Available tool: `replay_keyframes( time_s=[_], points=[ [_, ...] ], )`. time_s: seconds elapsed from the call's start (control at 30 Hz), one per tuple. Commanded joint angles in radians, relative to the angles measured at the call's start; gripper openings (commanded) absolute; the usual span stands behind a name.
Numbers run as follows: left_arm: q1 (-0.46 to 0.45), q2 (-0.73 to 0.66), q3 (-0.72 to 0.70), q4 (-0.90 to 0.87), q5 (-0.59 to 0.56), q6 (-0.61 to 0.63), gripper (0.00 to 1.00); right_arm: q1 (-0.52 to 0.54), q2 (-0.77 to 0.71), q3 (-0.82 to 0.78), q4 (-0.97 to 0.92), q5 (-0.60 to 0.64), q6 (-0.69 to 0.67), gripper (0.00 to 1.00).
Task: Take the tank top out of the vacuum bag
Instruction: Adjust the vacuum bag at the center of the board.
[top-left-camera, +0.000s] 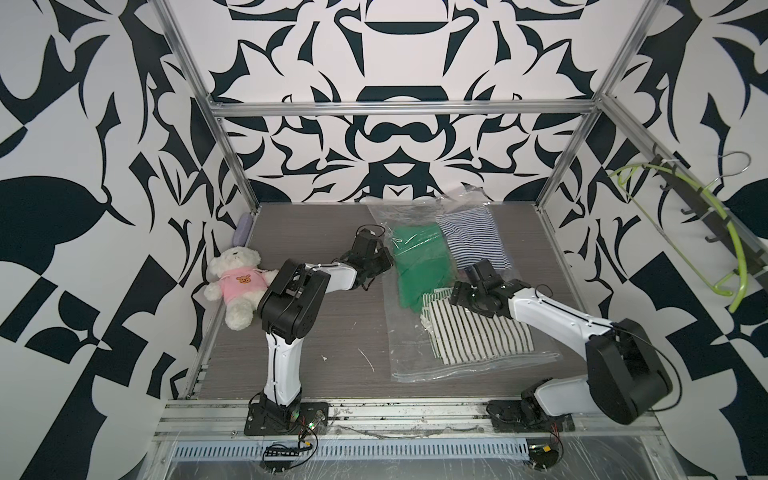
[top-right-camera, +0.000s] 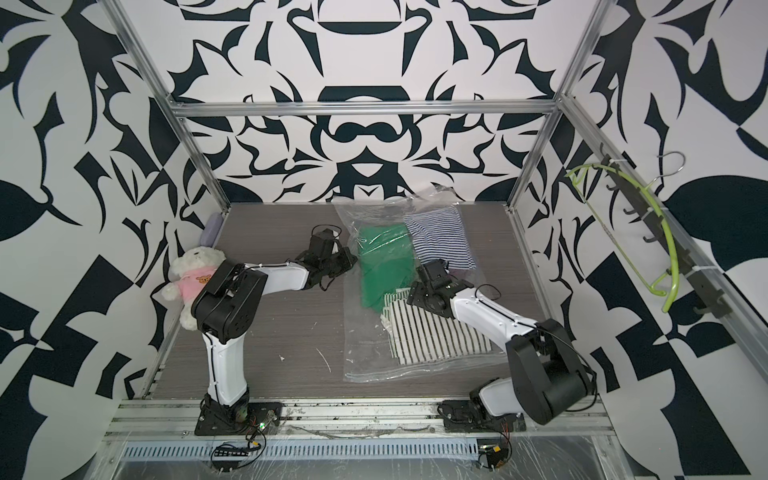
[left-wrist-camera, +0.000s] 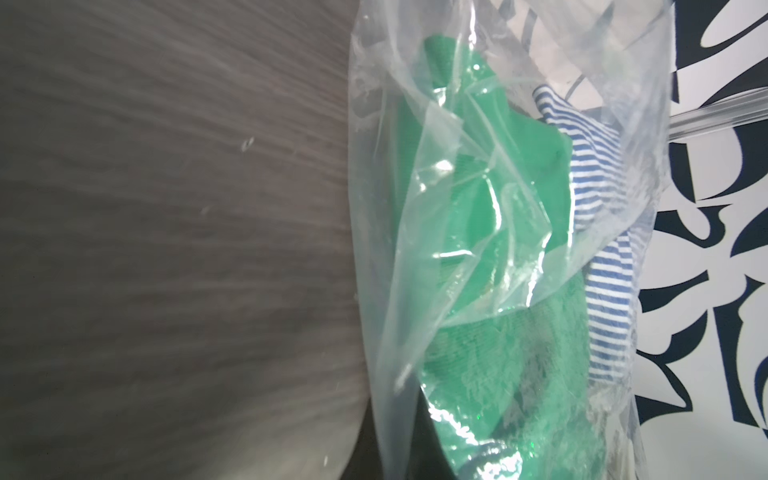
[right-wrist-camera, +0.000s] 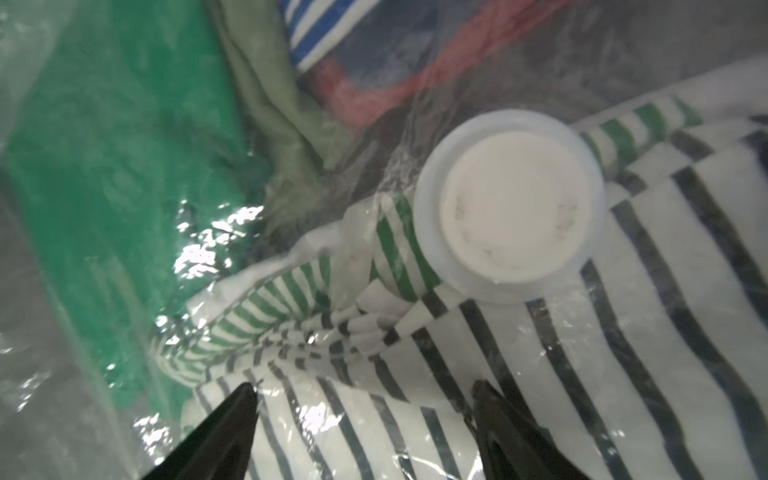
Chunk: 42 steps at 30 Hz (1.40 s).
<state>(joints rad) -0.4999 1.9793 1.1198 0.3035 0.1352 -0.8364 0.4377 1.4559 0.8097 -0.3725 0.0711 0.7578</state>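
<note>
Step in hand: securing the bag before extraction. The vacuum bag (top-left-camera: 409, 332) lay flat on the right half of the table (top-left-camera: 311, 332), with its far end curling up against the back wall. No garment had been removed. Three were visible through the film: a green garment (top-left-camera: 419, 270), a blue-striped garment (top-left-camera: 473, 237) and a black-striped garment (top-left-camera: 478, 332). I could not tell which of them was the tank top, nor whether the bag's mouth was open.

Left claw (top-left-camera: 385, 258): jaws together. It sat at the bag's side edge, just beside the green garment. The fingers appeared at the bottom edge of the left wrist view, and there the film rose in folds toward the camera. I therefore judged the claw to be clamped on the bag's edge rather than on nothing.

Right claw (right-wrist-camera: 363, 415): jaws apart and holding nothing. The tips straddled a patch of film over the black-striped garment, near the white valve cap (right-wrist-camera: 513, 203). Whether the tips were pressing on the film, I could not tell.

Next move, as judged: the left claw's grip had to hold the bag steady. The right claw needed a way to the bag's opening, because closing where it stood would pinch film and cloth together. Risk: slick film slipping from the grip.
</note>
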Motion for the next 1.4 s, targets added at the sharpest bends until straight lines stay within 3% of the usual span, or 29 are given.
replay_keyframes(
  time_s=[0.0,0.17,0.23,0.53,0.57,0.63,0.73,0.8,0.93,1.1,1.23,1.37],
  points=[
    [-0.007,-0.096,-0.024,-0.051,-0.008,0.047,0.0,-0.02,0.116,0.114,0.004,-0.045,-0.021,0.83],
    [-0.024,-0.2,-0.127,-0.082,-0.004,0.035,0.0,-0.092,0.269,0.207,0.078,-0.116,-0.067,0.83],
    [-0.037,-0.242,-0.165,-0.123,-0.014,0.019,0.0,-0.115,0.345,0.277,0.077,-0.146,-0.112,0.88],
    [-0.105,-0.365,-0.323,-0.24,-0.105,-0.119,0.02,-0.119,0.562,0.529,0.103,-0.268,-0.158,0.92],
    [-0.105,-0.381,-0.333,-0.252,-0.115,-0.123,0.1,-0.119,0.578,0.558,0.105,-0.295,-0.166,0.92],
    [-0.107,-0.42,-0.357,-0.265,-0.141,-0.124,0.44,-0.119,0.584,0.599,0.101,-0.325,-0.191,0.92],
    [-0.121,-0.496,-0.398,-0.269,-0.206,-0.13,0.83,-0.119,0.509,0.573,0.137,-0.325,-0.213,0.92],
    [-0.132,-0.548,-0.43,-0.265,-0.248,-0.126,1.0,-0.119,0.427,0.511,0.18,-0.313,-0.225,0.92],
    [-0.132,-0.633,-0.458,-0.304,-0.293,-0.164,1.0,-0.119,0.259,0.355,0.231,-0.28,-0.208,0.92],
    [-0.112,-0.637,-0.446,-0.337,-0.296,-0.233,1.0,-0.117,0.065,0.148,0.297,-0.223,-0.2,0.93],
    [-0.048,-0.531,-0.418,-0.223,-0.199,-0.276,1.0,-0.119,-0.065,0.065,0.227,-0.097,-0.197,0.94],
    [-0.045,-0.429,-0.373,-0.144,-0.201,-0.309,0.95,-0.125,-0.128,0.002,0.182,-0.06,-0.192,0.94]
  ],
)
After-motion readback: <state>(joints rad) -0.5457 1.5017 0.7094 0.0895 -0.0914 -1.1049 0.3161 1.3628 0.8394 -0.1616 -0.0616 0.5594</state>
